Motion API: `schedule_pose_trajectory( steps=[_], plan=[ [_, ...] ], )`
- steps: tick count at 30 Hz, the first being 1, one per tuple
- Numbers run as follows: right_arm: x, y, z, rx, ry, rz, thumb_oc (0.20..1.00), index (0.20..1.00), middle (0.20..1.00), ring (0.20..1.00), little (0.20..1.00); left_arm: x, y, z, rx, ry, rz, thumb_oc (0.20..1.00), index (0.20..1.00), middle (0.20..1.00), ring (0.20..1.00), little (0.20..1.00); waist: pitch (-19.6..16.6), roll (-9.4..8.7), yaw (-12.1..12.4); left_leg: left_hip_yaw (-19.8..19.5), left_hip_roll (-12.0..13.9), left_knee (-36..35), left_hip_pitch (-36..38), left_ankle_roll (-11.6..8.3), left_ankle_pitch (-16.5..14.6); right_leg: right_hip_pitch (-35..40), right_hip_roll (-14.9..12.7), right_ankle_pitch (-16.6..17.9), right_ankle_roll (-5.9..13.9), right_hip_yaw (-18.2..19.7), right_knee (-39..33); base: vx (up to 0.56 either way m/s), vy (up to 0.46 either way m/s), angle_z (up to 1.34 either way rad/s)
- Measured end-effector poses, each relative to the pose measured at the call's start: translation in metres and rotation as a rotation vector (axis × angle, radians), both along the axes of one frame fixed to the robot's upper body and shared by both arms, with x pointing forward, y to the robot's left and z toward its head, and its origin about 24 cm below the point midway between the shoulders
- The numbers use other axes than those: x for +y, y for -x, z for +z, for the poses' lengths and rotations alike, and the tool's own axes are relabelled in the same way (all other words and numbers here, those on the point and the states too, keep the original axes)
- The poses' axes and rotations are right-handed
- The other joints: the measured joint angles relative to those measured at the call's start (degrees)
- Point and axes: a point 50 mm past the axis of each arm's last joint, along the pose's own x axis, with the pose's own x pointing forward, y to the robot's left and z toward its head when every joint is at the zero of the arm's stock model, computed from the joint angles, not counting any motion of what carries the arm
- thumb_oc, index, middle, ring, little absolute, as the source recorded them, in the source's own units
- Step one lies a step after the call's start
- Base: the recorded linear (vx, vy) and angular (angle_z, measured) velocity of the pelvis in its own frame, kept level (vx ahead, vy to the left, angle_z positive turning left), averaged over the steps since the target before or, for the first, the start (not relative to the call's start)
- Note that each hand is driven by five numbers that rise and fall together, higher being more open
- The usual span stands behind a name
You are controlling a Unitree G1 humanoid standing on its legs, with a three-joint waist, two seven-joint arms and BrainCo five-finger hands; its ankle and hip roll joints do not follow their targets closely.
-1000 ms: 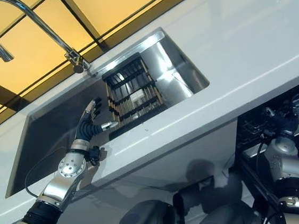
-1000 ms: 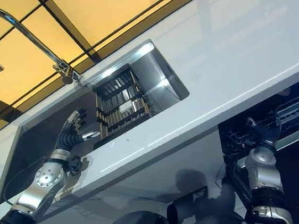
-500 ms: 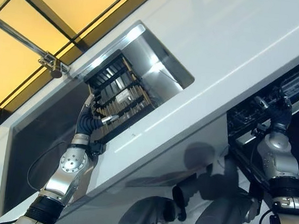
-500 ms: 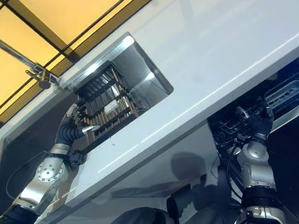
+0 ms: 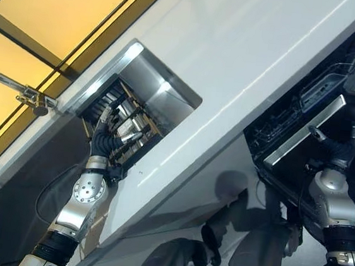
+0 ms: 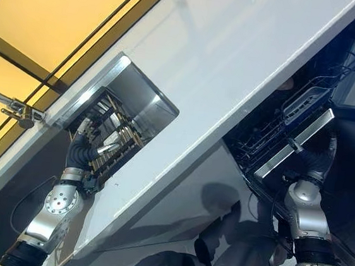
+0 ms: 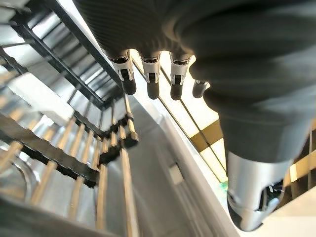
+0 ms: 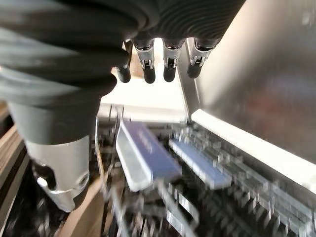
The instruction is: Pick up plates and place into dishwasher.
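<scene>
Plates are hard to make out for certain: pale, flat pieces seem to stand among the dark bars of the drying rack point(image 5: 125, 118) that sits in the sink point(image 5: 160, 83), and none is in either hand. The left hand point(image 5: 104, 139) is at the rack, its fingers point(image 7: 150, 89) loose and fairly straight, thumb apart, with nothing between them. So the step in hand looks like an empty-handed move towards the dishwasher door, not the carry. The next move probably takes the left hand away from the rack, still empty, as the right hand goes to the outer edge of the dishwasher door. The right hand point(image 5: 344, 147) hangs by the open dishwasher point(image 5: 308, 102), close to the edge of its door, fingers relaxed and empty. A tap point(image 5: 23, 94) stands beside the sink.
</scene>
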Motion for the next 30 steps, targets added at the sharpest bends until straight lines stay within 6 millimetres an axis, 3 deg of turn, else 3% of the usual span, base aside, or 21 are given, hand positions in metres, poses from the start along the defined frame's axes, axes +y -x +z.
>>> schedule_pose_trajectory(
  steps=[9, 15, 16, 17, 18, 20, 21, 22, 23, 24, 25, 26, 30],
  plan=[
    [0.000, 0.012, -0.002, -0.013, 0.030, -0.049, 1.000, 1.000, 1.000, 1.000, 1.000, 0.001, 0.001, 0.004, -0.031, -0.016, 0.006, 1.000, 1.000, 1.000, 1.000, 1.000, -0.18, 0.24, -1.13, 1.52, 0.61, -1.22, 0.67, -0.24, 0.05, -0.82, 1.03, 0.05, -0.05, 1.28, -0.42, -0.07, -0.066, -0.08],
    [0.009, 0.016, 0.003, -0.064, 0.052, -0.026, 1.000, 1.000, 1.000, 1.000, 1.000, 0.004, -0.001, 0.011, -0.067, -0.020, 0.035, 1.000, 1.000, 1.000, 1.000, 1.000, 0.19, -0.25, -3.41, 1.40, 1.39, -0.01, 1.00, -1.38, -0.72, -2.52, 3.19, -1.35, -0.37, 4.09, 1.50, 0.06, -0.044, -0.20],
    [0.012, 0.016, 0.001, -0.068, 0.044, -0.021, 1.000, 1.000, 1.000, 1.000, 1.000, 0.006, 0.000, 0.011, -0.067, -0.018, 0.045, 1.000, 1.000, 1.000, 1.000, 1.000, 0.74, -0.98, -3.69, 0.45, 1.60, 1.35, 1.62, -1.91, -1.85, -3.47, 4.34, -2.29, -0.43, 5.81, 2.66, 0.33, 0.028, -0.74],
    [0.016, 0.014, -0.002, -0.066, 0.025, -0.008, 1.000, 1.000, 1.000, 1.000, 1.000, 0.010, 0.001, 0.008, -0.061, -0.008, 0.073, 1.000, 1.000, 1.000, 1.000, 1.000, 1.18, -1.56, -3.03, -3.71, 1.47, 4.17, 1.97, -1.74, -3.72, -3.96, 6.04, -3.08, -0.78, 8.70, 3.87, 0.23, 0.014, -1.18],
    [0.022, 0.014, -0.004, -0.072, 0.009, 0.005, 1.000, 1.000, 1.000, 1.000, 1.000, 0.013, 0.002, 0.006, -0.052, 0.000, 0.099, 1.000, 1.000, 1.000, 1.000, 1.000, 1.85, -2.49, -1.83, -7.53, 1.09, 7.14, 2.36, -1.07, -4.33, -3.73, 7.65, -2.86, -1.29, 12.16, 4.04, 0.09, 0.015, -1.43],
    [0.029, 0.013, -0.006, -0.080, -0.001, 0.032, 1.000, 1.000, 1.000, 1.000, 1.000, 0.015, 0.004, 0.008, -0.066, 0.006, 0.124, 1.000, 1.000, 1.000, 1.000, 1.000, 2.57, -3.86, -1.88, -13.52, -1.54, 11.43, 0.76, 0.77, -7.53, -4.24, 9.95, -2.95, -1.25, 17.97, 3.55, -0.07, 0.058, -1.31],
    [0.030, 0.013, -0.005, -0.090, 0.003, 0.028, 1.000, 1.000, 1.000, 1.000, 1.000, 0.015, 0.003, 0.016, -0.105, 0.008, 0.127, 1.000, 1.000, 1.000, 1.000, 1.000, 2.57, -3.86, -1.79, -12.88, -2.74, 8.51, 0.70, 1.74, -8.96, -5.89, 11.29, -2.59, -1.48, 18.96, 3.67, -0.15, 0.139, -1.15],
    [0.030, 0.014, -0.006, -0.093, -0.004, 0.022, 1.000, 1.000, 1.000, 1.000, 1.000, 0.017, 0.001, 0.023, -0.136, 0.008, 0.134, 1.000, 1.000, 1.000, 1.000, 1.000, 2.77, -4.36, -1.41, -12.10, -2.70, 8.51, 0.85, 1.02, -9.63, -6.70, 11.45, -2.25, -1.21, 19.66, 3.69, -0.12, 0.198, -1.02],
    [0.028, 0.018, -0.010, -0.082, -0.001, 0.010, 1.000, 1.000, 1.000, 1.000, 1.000, 0.017, -0.002, 0.029, -0.161, 0.002, 0.133, 1.000, 1.000, 1.000, 1.000, 1.000, 2.64, -5.03, -1.97, -10.66, -2.44, 9.25, -0.11, 1.61, -10.03, -7.04, 10.97, -2.33, -0.63, 19.38, 1.92, -0.07, 0.189, -0.73],
    [0.025, 0.022, -0.012, -0.076, -0.001, -0.013, 1.000, 1.000, 1.000, 1.000, 1.000, 0.017, -0.005, 0.034, -0.179, -0.020, 0.125, 1.000, 1.000, 1.000, 1.000, 1.000, 2.27, -4.59, -2.27, -9.92, -2.15, 9.87, -1.09, 1.74, -10.12, -7.99, 11.12, -2.75, -0.80, 19.16, 2.77, -0.03, 0.201, -0.48],
    [0.023, 0.026, -0.016, -0.067, -0.006, -0.040, 1.000, 1.000, 1.000, 1.000, 1.000, 0.018, -0.007, 0.039, -0.197, -0.038, 0.121, 1.000, 1.000, 1.000, 1.000, 1.000, 2.34, -5.25, -2.31, -9.10, -2.10, 10.50, -1.51, 1.64, -10.17, -8.86, 11.27, -2.85, -1.41, 19.09, 6.83, -0.03, 0.188, -0.32],
    [0.019, 0.028, -0.017, -0.063, -0.008, -0.053, 1.000, 1.000, 1.000, 1.000, 1.000, 0.019, -0.009, 0.041, -0.206, -0.045, 0.118, 1.000, 1.000, 1.000, 1.000, 1.000, 2.36, -5.66, -2.46, -8.61, -2.70, 11.18, -1.67, 1.41, -10.28, -9.02, 11.09, -2.01, -0.77, 18.94, 6.71, -0.04, 0.215, -0.32],
    [0.012, 0.033, -0.017, -0.088, -0.031, -0.110, 1.000, 1.000, 1.000, 1.000, 1.000, 0.019, -0.010, 0.037, -0.184, -0.056, 0.102, 1.000, 1.000, 1.000, 1.000, 1.000, 2.33, -5.58, -3.56, -8.21, -5.10, 10.42, -1.17, 2.61, -9.63, -9.31, 8.27, -0.85, -1.76, 17.20, 3.62, 0.00, 0.122, -0.29]
  ],
)
